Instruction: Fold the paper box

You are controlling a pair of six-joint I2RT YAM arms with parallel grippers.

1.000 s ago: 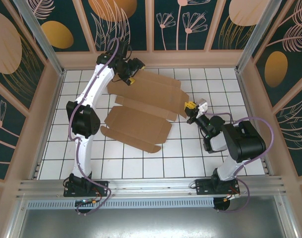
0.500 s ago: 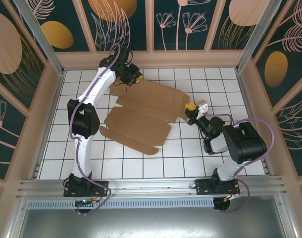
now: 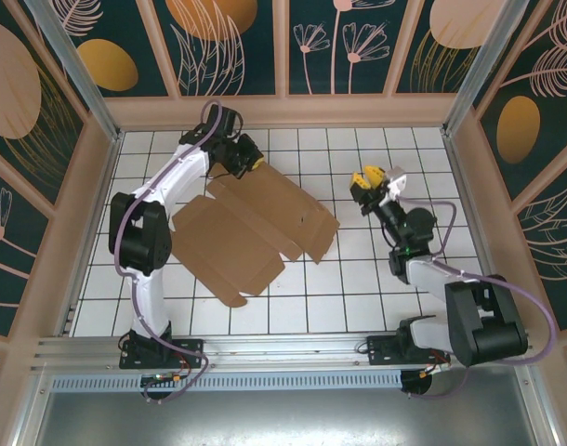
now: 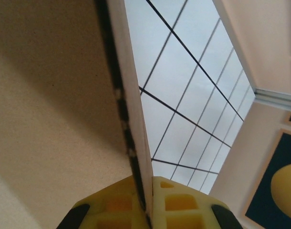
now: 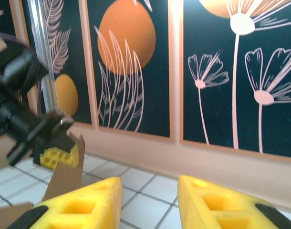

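The paper box (image 3: 251, 223), a flat brown sheet, lies on the white gridded desk (image 3: 358, 288). At the box's far corner the left tool (image 3: 249, 160) is clamped on a flap edge. Right of the box, clear of it, the right tool (image 3: 369, 179) stands with jaws apart.

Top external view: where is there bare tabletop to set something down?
Free: the near tile strip between the paper box and the front rail, and the far right corner beyond the right gripper. Crowded: far left, where the left gripper pinches the box.
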